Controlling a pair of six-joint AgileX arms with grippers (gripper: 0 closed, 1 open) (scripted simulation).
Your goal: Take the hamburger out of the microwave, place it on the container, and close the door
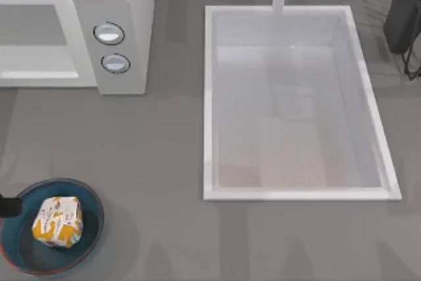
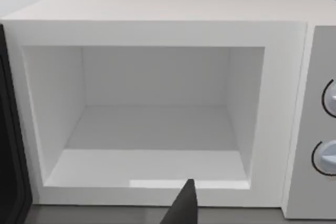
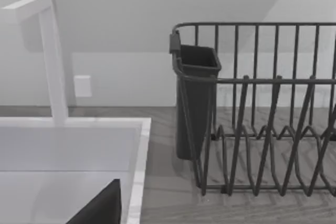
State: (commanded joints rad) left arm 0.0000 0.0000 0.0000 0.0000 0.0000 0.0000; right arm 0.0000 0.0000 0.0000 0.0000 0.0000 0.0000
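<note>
Hamburger (image 1: 58, 222), a rounded bundle in white paper with orange-yellow patches, sits inside the round dark-blue container (image 1: 92, 197) with a reddish-brown rim, at the table's near left. Farther back stands the boxy white microwave (image 1: 118, 4), cavity open, beside the white rectangular sink (image 1: 209, 97). Whether either gripper is open, I cannot tell.

Even, soft, bright light throughout, with faint shadows on the counter (image 1: 171, 162) and mild glare in the sink (image 1: 289, 51).

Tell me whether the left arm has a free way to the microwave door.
Probably yes: the left gripper faces the microwave's empty cavity, with the dark door edge beside it and nothing between.
</note>
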